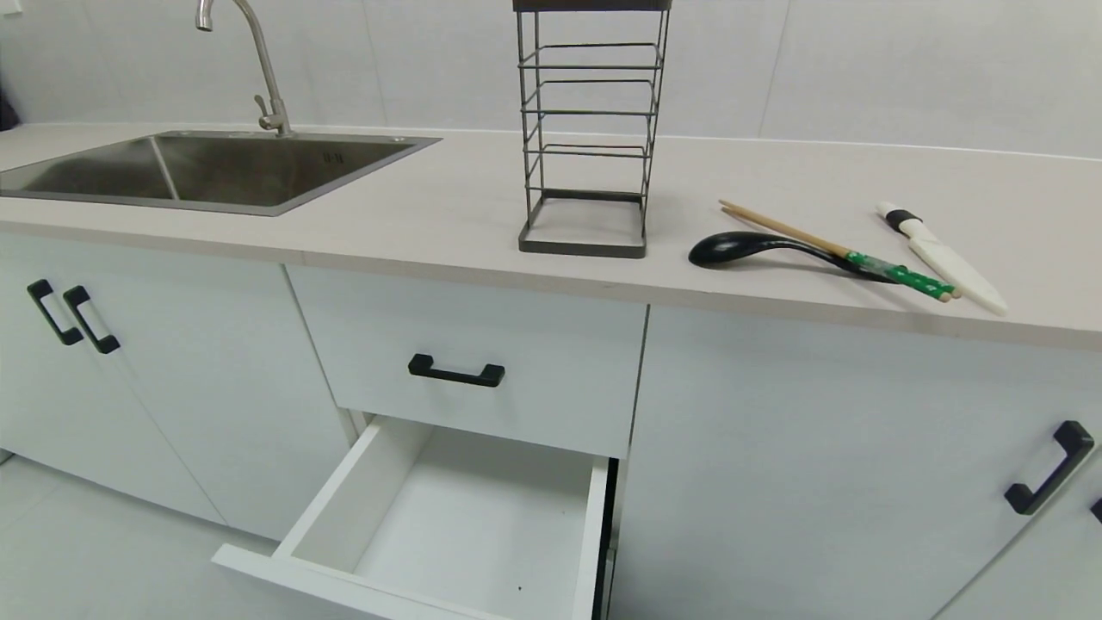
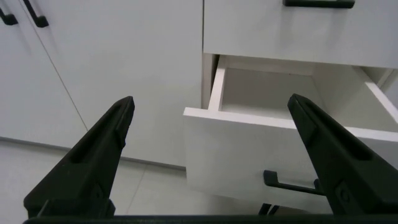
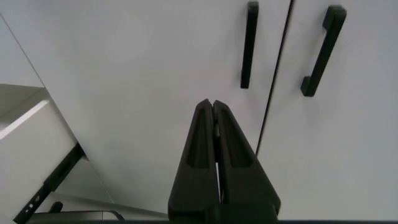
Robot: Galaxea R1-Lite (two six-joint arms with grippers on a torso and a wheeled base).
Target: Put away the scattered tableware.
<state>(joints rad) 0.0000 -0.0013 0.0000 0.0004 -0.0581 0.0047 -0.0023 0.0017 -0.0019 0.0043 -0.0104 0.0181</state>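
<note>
While spoon (image 1: 725, 250), chopsticks (image 1: 835, 251) and knife (image 1: 943, 258) lie on the table (image 1: 430, 215), your left claw (image 2: 211, 101) gapes wide, right claw (image 3: 213, 104) closed.

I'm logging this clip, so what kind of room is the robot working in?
Most likely a kitchen: a steel sink with a faucet set in a countertop, an open drawer below, and a spoon and chopsticks lying out.
</note>
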